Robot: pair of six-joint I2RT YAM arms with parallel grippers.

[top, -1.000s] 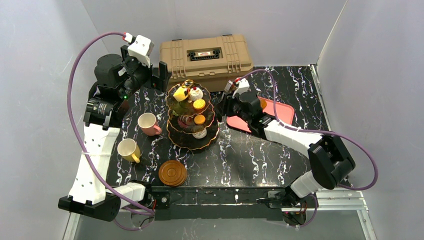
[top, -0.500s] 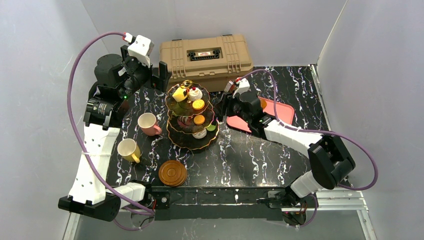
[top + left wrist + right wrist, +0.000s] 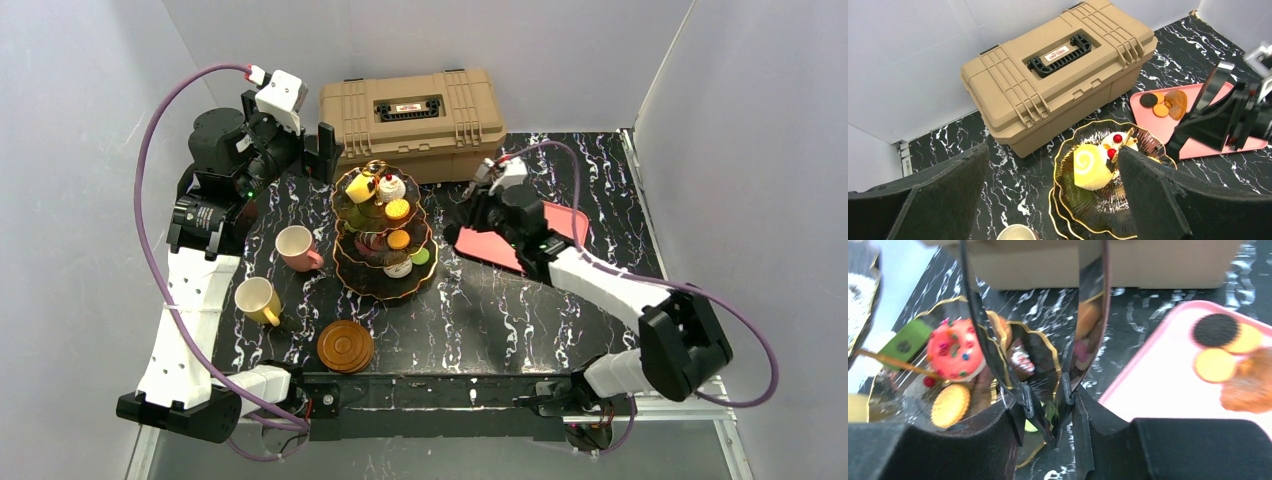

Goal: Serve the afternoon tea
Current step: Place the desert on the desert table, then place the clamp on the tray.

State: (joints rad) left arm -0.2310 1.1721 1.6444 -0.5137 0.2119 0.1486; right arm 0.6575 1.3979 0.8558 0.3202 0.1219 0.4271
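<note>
Tiered stand [image 3: 385, 232] left of right claw [image 3: 470, 218]

A tan toolbox [image 3: 411, 118] is being kept shut at the far edge of the black marbled bench [image 3: 520, 310].

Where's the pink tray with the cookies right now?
In the top view, the flat pink plastic tray lies right of the three-tier black stand, in front of the tan toolbox, partly under the right tool.
</note>
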